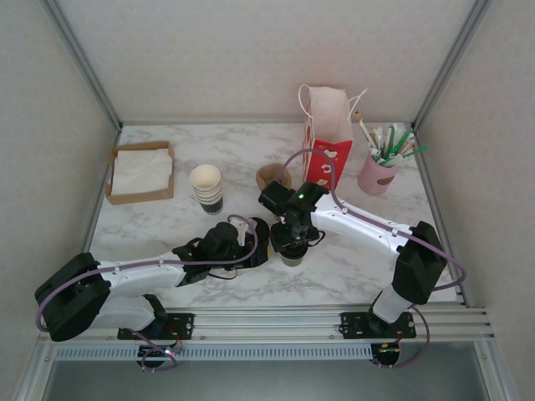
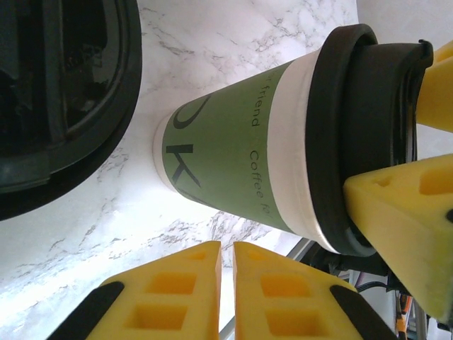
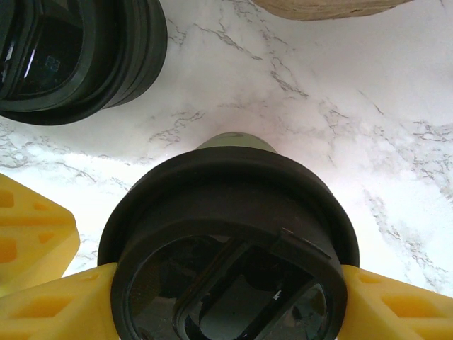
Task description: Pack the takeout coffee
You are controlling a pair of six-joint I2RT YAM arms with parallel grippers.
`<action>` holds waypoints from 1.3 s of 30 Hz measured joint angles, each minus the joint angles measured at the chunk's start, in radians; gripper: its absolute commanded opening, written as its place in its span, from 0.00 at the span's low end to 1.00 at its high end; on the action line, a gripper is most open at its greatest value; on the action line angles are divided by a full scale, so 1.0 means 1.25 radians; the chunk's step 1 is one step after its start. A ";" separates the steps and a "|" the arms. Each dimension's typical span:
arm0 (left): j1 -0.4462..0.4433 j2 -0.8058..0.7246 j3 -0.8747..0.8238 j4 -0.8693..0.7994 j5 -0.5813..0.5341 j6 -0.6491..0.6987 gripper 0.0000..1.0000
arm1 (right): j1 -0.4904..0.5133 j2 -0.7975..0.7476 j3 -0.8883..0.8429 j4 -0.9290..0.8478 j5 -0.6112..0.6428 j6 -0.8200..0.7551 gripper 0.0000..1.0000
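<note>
Marble table [image 1: 209, 150], takeout coffee [image 2: 233, 156], cup stack [image 1: 206, 188], lid stack [image 3: 85, 64], napkin tray [image 1: 140, 172]

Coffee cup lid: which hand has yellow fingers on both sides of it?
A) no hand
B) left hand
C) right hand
C: the right hand has its fingers against both sides of the lid of the coffee cup; the left hand is shut, off the cup.

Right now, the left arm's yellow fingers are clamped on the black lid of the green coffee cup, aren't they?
Not the left arm. It is the right gripper whose yellow fingers are clamped on the black lid of the green coffee cup, as the right wrist view shows. The left gripper is shut on nothing.
</note>
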 measured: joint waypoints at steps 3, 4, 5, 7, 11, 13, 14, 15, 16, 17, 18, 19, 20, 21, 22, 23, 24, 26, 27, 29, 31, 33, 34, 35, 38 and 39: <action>0.000 -0.001 0.000 -0.001 -0.004 0.000 0.14 | -0.013 -0.013 -0.013 0.002 -0.008 0.000 0.70; 0.000 -0.002 0.000 -0.002 -0.004 0.000 0.14 | -0.018 -0.018 -0.017 0.002 -0.010 0.000 0.70; 0.000 -0.004 0.000 -0.002 -0.005 0.001 0.14 | -0.022 -0.022 -0.021 0.003 -0.013 0.000 0.70; 0.000 -0.005 0.000 -0.003 -0.005 0.003 0.14 | -0.029 -0.029 -0.029 0.003 -0.017 0.000 0.70; 0.000 -0.005 0.000 -0.009 -0.007 0.003 0.14 | -0.042 -0.040 -0.041 0.007 -0.030 0.000 0.70; 0.000 -0.005 0.000 -0.010 -0.007 0.003 0.14 | -0.049 -0.047 -0.048 0.015 -0.038 0.000 0.70; 0.000 -0.005 0.000 -0.011 -0.007 0.004 0.14 | -0.053 -0.052 -0.054 0.018 -0.042 0.000 0.70; 0.000 -0.005 0.000 -0.013 -0.007 0.004 0.14 | -0.058 -0.057 -0.059 0.020 -0.045 0.000 0.70; 0.000 -0.005 0.000 -0.014 -0.007 0.006 0.14 | -0.063 -0.062 -0.064 0.022 -0.049 0.000 0.70; 0.000 -0.005 0.000 -0.015 -0.007 0.006 0.15 | -0.067 -0.067 -0.068 0.023 -0.052 0.000 0.70; 0.000 -0.005 0.000 -0.016 -0.007 0.008 0.15 | -0.070 -0.071 -0.072 0.024 -0.056 0.000 0.70; 0.000 -0.005 0.001 -0.018 -0.007 0.009 0.14 | -0.074 -0.077 -0.076 0.027 -0.060 0.000 0.70; 0.000 -0.004 0.003 -0.019 -0.007 0.009 0.14 | -0.076 -0.081 -0.079 0.028 -0.061 0.000 0.70; 0.000 -0.004 0.005 -0.020 -0.007 0.010 0.14 | -0.078 -0.085 -0.080 0.028 -0.063 0.000 0.70; 0.000 -0.004 0.008 -0.021 -0.007 0.011 0.15 | -0.079 -0.089 -0.080 0.028 -0.064 0.000 0.70; 0.000 -0.003 0.011 -0.021 -0.007 0.013 0.15 | -0.080 -0.092 -0.080 0.029 -0.066 0.000 0.70; 0.000 -0.002 0.015 -0.021 -0.007 0.013 0.15 | -0.080 -0.095 -0.080 0.029 -0.066 0.000 0.70; 0.000 0.002 0.019 -0.019 -0.006 0.013 0.15 | -0.080 -0.098 -0.080 0.029 -0.066 0.000 0.70; 0.000 0.006 0.021 -0.017 -0.005 0.012 0.15 | -0.080 -0.098 -0.080 0.029 -0.066 0.000 0.70; 0.000 0.019 0.028 -0.015 -0.001 0.012 0.15 | -0.080 -0.099 -0.081 0.029 -0.066 0.000 0.70; 0.000 0.038 0.038 -0.011 0.008 0.011 0.15 | -0.080 -0.101 -0.085 0.029 -0.065 0.000 0.70; 0.000 0.059 0.053 -0.007 0.015 0.011 0.14 | -0.081 -0.101 -0.092 0.028 -0.059 0.001 0.70; 0.000 0.069 0.062 -0.005 0.018 0.012 0.14 | -0.081 -0.101 -0.096 0.027 -0.055 0.001 0.70; 0.000 0.078 0.070 -0.004 0.020 0.011 0.14 | -0.081 -0.101 -0.097 0.026 -0.051 0.001 0.70; 0.000 0.103 0.096 0.003 0.030 0.012 0.14 | -0.081 -0.101 -0.100 0.020 -0.031 0.006 0.70; 0.000 0.110 0.105 0.005 0.033 0.012 0.14 | -0.081 -0.101 -0.100 0.017 -0.026 0.007 0.70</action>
